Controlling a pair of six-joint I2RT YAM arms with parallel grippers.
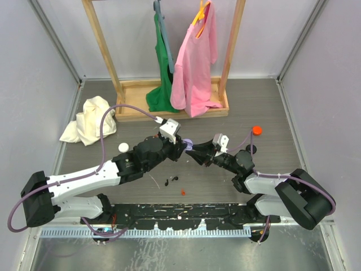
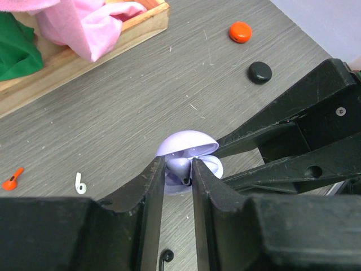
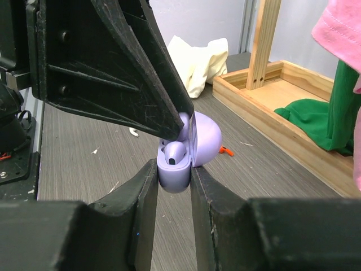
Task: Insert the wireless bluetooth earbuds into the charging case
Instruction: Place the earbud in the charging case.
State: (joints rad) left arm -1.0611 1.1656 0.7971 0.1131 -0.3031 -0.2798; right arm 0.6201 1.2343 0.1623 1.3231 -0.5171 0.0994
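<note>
Over the case [image 1: 188, 143], in the top view, the left gripper [image 1: 182, 148] and the right gripper [image 1: 195, 151] meet tip to tip, one on each side of it. The case shows only as a lilac speck between them. This view tells neither how the jaws stand nor where any earbud is.

The left wrist view fills that in. The left gripper's jaws stand nearly together, pinched on a lilac earbud [image 2: 181, 170] with its dark tip pointing at the camera. The earbud hangs right at the mouth of the case, just below the raised lid [image 2: 189, 142]. The right gripper reaches in from the case's right side, but its hold on the case is hidden here.

The right wrist view shows that hold plainly: the right fingers [image 3: 148, 186] are clamped on the lower half of the case, one on each side, keeping it upright with the lid swung back. An earbud lies in the near socket, with the left gripper's tip just above it. Whether it is fully seated cannot be told, and the far socket is hidden.

The step in hand looks like seating an earbud. The next move likely calls for a straight press down into the socket, then opening the left jaws while the right gripper keeps the case steady.
</note>
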